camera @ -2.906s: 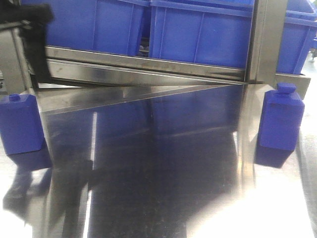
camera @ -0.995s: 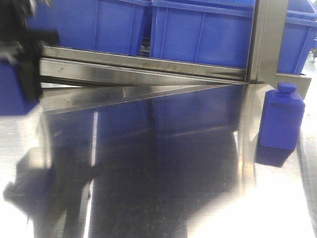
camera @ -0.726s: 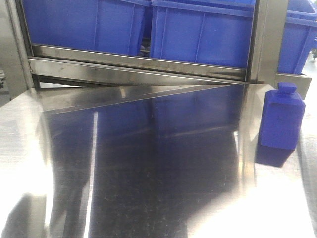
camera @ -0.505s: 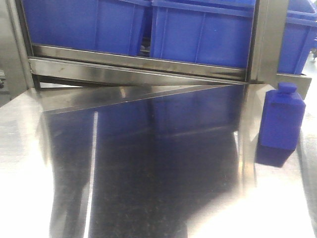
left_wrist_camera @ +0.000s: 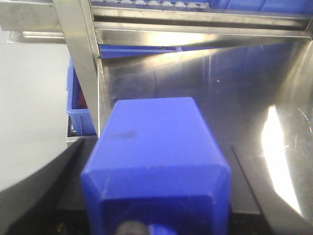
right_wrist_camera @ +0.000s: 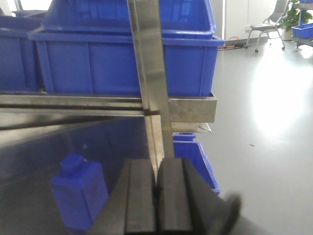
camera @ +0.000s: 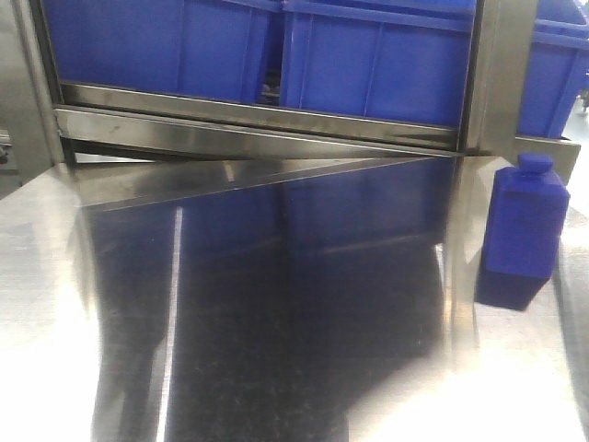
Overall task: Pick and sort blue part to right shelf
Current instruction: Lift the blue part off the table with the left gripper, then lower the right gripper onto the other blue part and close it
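My left gripper [left_wrist_camera: 156, 147] is clamped on a blue part [left_wrist_camera: 156, 171], a square-shouldered bottle shape that fills the lower middle of my left wrist view. My dark fingers [left_wrist_camera: 63, 196] flank it at 9 and 3 o'clock. Beyond it, toward 12 o'clock, lies the shiny steel tabletop [left_wrist_camera: 220, 88]. Past that is the right shelf [camera: 258, 124], whose front rail crosses the top of the view. One steel upright [left_wrist_camera: 78, 63] slants down at 11 o'clock. The part is clear of the tabletop.

My right gripper [right_wrist_camera: 156, 196] has its two black pads [right_wrist_camera: 139, 196] pressed flat together with nothing between them, low at 6 o'clock in my right wrist view.

A second blue part [camera: 523, 230] stands upright on the tabletop, cap on top, at 3 o'clock in the front view. It is just in front of the shelf's right post [camera: 497, 74]. From my right wrist it sits at 8 o'clock, beside my pads but apart from them.

Large blue crates [camera: 368, 64] sit side by side on the shelf at 12 o'clock, behind the rail. In the right wrist view a lower blue crate [right_wrist_camera: 195, 159] shows beneath the shelf's corner at 4 o'clock, against the grey floor [right_wrist_camera: 264, 147]. A chair [right_wrist_camera: 266, 24] stands far off at 1 o'clock.
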Tool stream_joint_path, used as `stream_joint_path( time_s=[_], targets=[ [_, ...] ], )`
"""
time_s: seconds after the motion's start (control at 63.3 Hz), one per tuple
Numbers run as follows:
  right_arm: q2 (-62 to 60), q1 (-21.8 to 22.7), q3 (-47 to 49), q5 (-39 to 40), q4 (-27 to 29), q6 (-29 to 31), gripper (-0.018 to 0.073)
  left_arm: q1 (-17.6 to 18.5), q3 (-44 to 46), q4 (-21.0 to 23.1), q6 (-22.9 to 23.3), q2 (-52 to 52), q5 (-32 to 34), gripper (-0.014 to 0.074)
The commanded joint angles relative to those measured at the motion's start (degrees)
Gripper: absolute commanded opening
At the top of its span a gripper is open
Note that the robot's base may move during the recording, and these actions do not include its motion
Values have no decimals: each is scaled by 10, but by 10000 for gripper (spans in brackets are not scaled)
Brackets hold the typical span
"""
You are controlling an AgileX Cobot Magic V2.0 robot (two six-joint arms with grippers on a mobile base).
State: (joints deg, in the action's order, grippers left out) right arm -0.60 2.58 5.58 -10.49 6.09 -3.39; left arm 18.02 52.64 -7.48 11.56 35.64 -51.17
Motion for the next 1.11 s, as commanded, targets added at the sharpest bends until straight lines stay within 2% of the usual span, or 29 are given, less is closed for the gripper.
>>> stream_joint_path(
  time_s=[0.0,0.111,0.174,0.395,0.584,0.711,0.821,0.995,1.09],
  targets=[
    [-7,4,56,9,13,1,237,4,15,-3,2,0,55,206],
    [12,4,96,-12,20,1,507,4,15,-3,2,0,55,206],
    [32,4,116,-29,28,1,610,4,15,-3,2,0,55,206],
    [96,1,171,-78,40,2,580,4,15,-3,2,0,55,206],
    [203,-35,299,-240,42,54,580,4,15,-3,2,0,54,209],
    [290,-55,384,-300,42,57,578,4,15,-3,2,0,53,214],
    [367,-58,453,-344,50,42,578,4,15,-3,1,0,52,237],
    [491,-58,541,-428,52,12,578,4,15,0,1,0,50,338],
    [544,-58,579,-451,59,-14,578,4,15,0,1,0,50,350]
  ],
)
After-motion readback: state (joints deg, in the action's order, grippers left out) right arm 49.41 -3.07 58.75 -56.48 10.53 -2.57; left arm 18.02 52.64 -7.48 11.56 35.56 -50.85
